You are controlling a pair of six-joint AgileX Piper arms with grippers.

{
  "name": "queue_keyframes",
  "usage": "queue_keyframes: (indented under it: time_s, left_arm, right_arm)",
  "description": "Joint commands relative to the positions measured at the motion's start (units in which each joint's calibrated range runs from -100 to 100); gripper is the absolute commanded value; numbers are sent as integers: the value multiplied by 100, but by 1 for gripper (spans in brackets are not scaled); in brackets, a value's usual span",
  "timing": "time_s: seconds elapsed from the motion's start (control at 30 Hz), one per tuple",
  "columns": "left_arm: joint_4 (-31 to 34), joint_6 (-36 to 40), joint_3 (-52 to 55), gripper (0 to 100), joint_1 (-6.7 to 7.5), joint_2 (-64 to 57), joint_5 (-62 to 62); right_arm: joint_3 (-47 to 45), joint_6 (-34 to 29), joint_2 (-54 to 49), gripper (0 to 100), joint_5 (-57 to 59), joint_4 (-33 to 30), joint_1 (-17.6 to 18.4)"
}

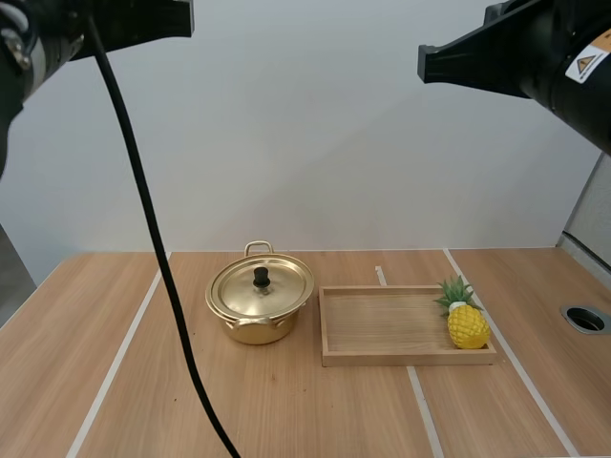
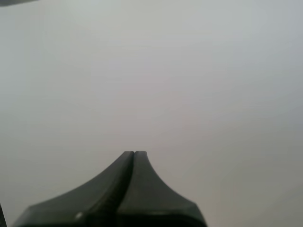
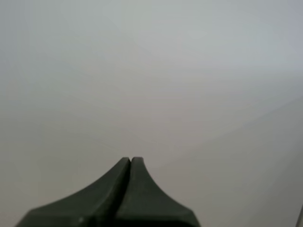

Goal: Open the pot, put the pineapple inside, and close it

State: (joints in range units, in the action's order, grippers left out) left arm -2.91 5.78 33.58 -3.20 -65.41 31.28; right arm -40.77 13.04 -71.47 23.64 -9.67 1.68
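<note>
pineapple [image 1: 467,325] at right end of tray [image 1: 382,326]

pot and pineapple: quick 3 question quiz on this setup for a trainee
1. True or false: the lid sits on the pot.
2. Where is the pineapple? A) inside the pot B) on the wooden tray, at its right end C) on top of the lid
3. Fill in: the left gripper and right gripper are each ____ on nothing.
Key: 1 true; 2 B; 3 shut.
</note>
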Motion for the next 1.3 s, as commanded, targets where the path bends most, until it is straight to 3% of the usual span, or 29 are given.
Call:
queue_keyframes:
  time_s: [0.0,0.3,0.73,1.27]
  left_arm:
    - [-550,-400,-303,0,3,217,625]
    - [-1696,-1341,-982,0,3,896,2773]
    - [-1891,-1773,-1087,0,3,1881,3917]
    - [-2308,-2347,-1087,0,3,2852,4921]
  right_arm:
    - [165,28,110,0,129,-50,-78]
    - [496,-126,704,0,1239,-50,-166]
    - [496,-126,1597,0,1800,-50,-407]
    - [496,-126,1655,0,2155,-50,-451]
